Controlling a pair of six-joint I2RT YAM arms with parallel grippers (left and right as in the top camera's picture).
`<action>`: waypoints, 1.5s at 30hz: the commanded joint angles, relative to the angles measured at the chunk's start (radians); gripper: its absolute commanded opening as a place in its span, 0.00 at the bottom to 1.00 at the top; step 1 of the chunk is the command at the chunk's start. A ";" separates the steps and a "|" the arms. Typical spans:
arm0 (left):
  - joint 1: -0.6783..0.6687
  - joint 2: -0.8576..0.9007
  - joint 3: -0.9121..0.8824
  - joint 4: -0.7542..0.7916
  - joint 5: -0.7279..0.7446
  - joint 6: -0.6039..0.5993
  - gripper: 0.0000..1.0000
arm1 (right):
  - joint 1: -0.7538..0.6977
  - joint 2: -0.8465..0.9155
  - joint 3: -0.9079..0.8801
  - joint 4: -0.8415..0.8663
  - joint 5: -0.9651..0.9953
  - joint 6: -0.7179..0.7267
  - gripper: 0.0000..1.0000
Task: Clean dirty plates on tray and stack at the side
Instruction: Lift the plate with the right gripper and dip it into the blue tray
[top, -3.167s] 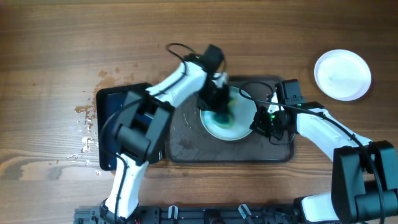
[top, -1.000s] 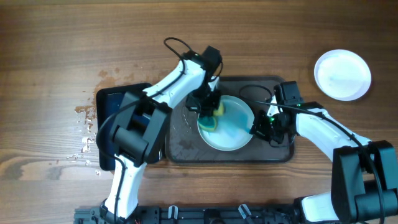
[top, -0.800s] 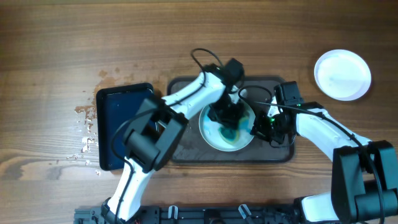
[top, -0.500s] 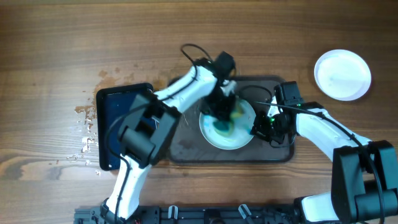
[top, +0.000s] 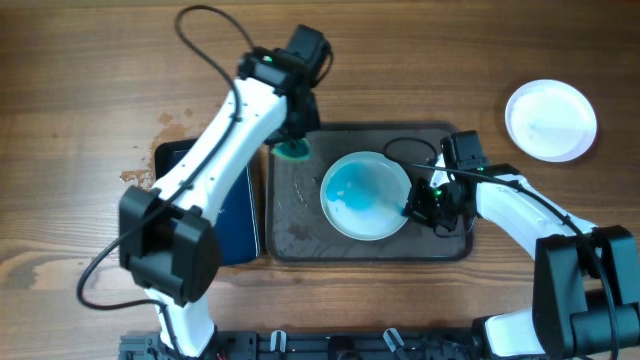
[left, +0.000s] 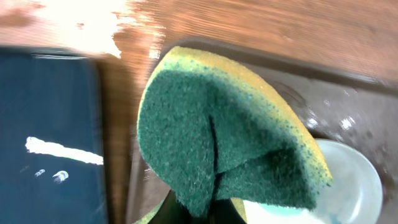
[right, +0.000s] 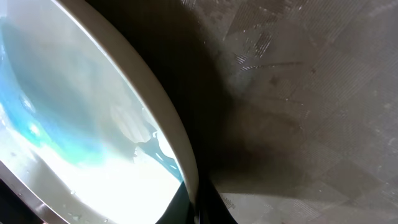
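Note:
One white plate (top: 365, 195), smeared pale blue, lies on the dark tray (top: 300, 225). My right gripper (top: 418, 206) is shut on the plate's right rim, and in the right wrist view the rim (right: 177, 149) runs down between the fingers of the right gripper (right: 199, 213). My left gripper (top: 293, 135) is shut on a green and yellow sponge (top: 292, 151) over the tray's back left corner, apart from the plate. The middle of the left wrist view is filled by the sponge (left: 224, 143), which hides most of the left gripper (left: 199, 214). A second plate (top: 551, 120), plain white, sits on the table at the far right.
A dark blue tray (top: 215, 205) lies left of the big tray, partly under my left arm. Spilled water wets the wood beside it. A black cable (top: 405, 150) loops over the tray's back right.
My left arm has lifted the sponge off the plate and swung it back left to the tray's corner. The plate now shows a thin blue film. The right gripper has stayed on the rim.

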 joint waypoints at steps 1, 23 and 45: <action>0.101 -0.034 0.019 -0.129 -0.144 -0.141 0.04 | -0.007 0.024 -0.018 0.013 0.041 -0.026 0.05; 0.505 -0.033 0.015 -0.230 -0.005 0.055 0.04 | 0.246 0.016 0.668 -0.447 0.563 -0.387 0.05; 0.821 -0.033 0.015 -0.155 0.042 0.156 0.04 | 0.639 0.416 1.203 -0.454 0.578 -0.389 0.04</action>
